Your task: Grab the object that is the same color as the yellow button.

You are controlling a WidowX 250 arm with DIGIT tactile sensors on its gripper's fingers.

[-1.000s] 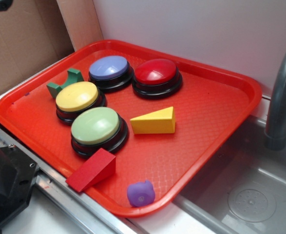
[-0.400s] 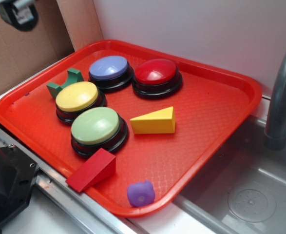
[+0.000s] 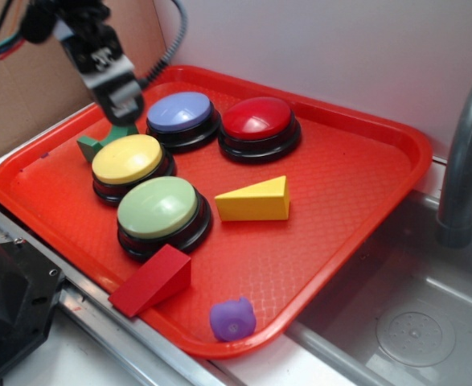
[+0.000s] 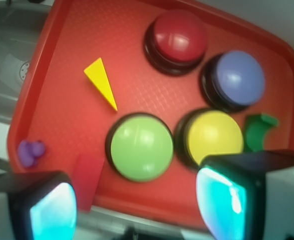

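Right now your yellow wedge [image 3: 254, 201] lies flat mid-tray, beside the green button [image 3: 160, 208], long axis pointing across the tray. Your claw [image 3: 119, 104] hovers empty and parted above the far-left corner, so reach past the yellow button [image 3: 128, 159]. Red tray [image 3: 364, 193] beside a sink [image 3: 412, 322].

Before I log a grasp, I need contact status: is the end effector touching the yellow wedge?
No: the end effector hangs at the tray's back left, well apart from the yellow wedge lying mid-tray.
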